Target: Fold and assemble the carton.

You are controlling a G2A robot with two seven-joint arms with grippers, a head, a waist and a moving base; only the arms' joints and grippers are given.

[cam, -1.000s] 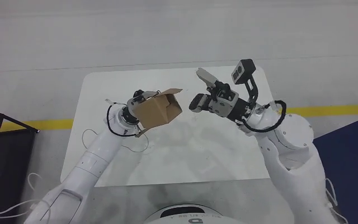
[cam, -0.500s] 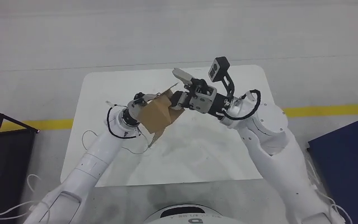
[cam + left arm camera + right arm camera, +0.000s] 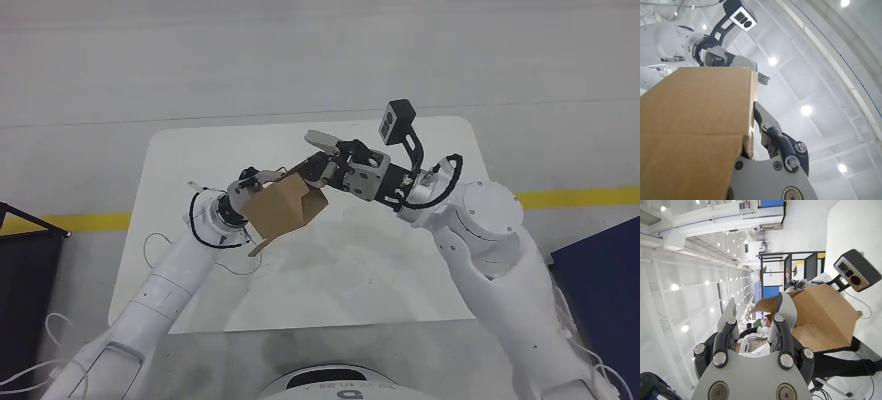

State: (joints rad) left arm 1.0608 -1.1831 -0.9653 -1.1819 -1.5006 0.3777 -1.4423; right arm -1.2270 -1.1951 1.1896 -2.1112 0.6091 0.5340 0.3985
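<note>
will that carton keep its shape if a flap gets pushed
Probably light: the left gripper holds the carton up by one edge. Its thin open flaps look likely to bend at the creases rather than resist.

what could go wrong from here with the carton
1. The left gripper pinches the carton at one edge only. A push from the right gripper may twist the carton or pull it loose.
2. The right gripper is open, with one finger against a flap. The finger could slide off, or crease the flap in the wrong place.
</note>
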